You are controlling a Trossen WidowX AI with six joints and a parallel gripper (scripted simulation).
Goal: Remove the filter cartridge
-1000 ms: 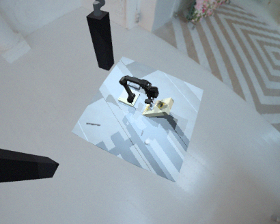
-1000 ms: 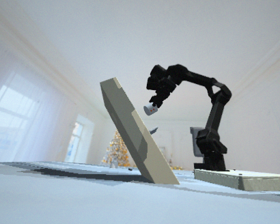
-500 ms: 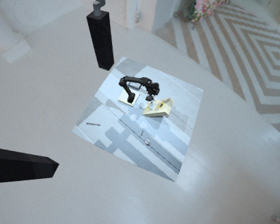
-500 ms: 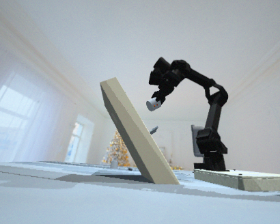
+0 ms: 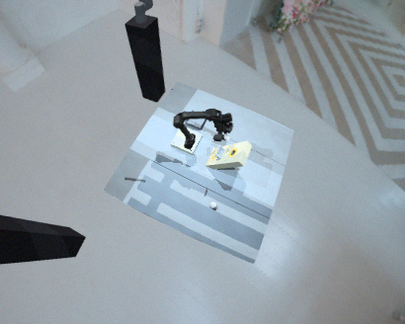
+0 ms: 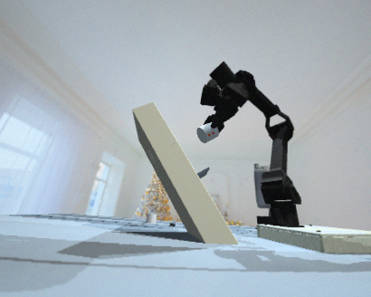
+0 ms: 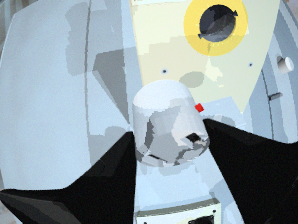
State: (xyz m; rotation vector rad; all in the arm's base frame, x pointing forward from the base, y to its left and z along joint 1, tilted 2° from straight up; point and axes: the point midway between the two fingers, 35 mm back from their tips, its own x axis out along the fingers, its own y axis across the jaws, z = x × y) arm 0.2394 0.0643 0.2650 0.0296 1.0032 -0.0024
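The white filter cartridge (image 5: 226, 137) (image 6: 206, 133) (image 7: 164, 112) is out of the service panel (image 6: 178, 181) (image 7: 155, 45). Dark slots show on its near end and a red mark on its side in the wrist view. My gripper (image 6: 214, 128) (image 7: 169, 131) is shut on the cartridge and holds it in the air, apart from the tilted panel's front. The panel's round opening (image 5: 233, 152) (image 7: 217, 23) is dark and empty inside a yellow ring. A grey, dark-edged shape (image 5: 198, 123) beside the arm's base looks like the tray; its floor is mostly unclear.
The arm stands on a cream base plate (image 5: 177, 144) (image 6: 300, 237). A small white cylinder (image 5: 213, 205) (image 6: 151, 218) (image 7: 286, 64) stands on the table beyond the panel. A thin dark rod (image 5: 134, 180) lies near the table edge. A grey flap (image 6: 204, 172) juts from the panel's front.
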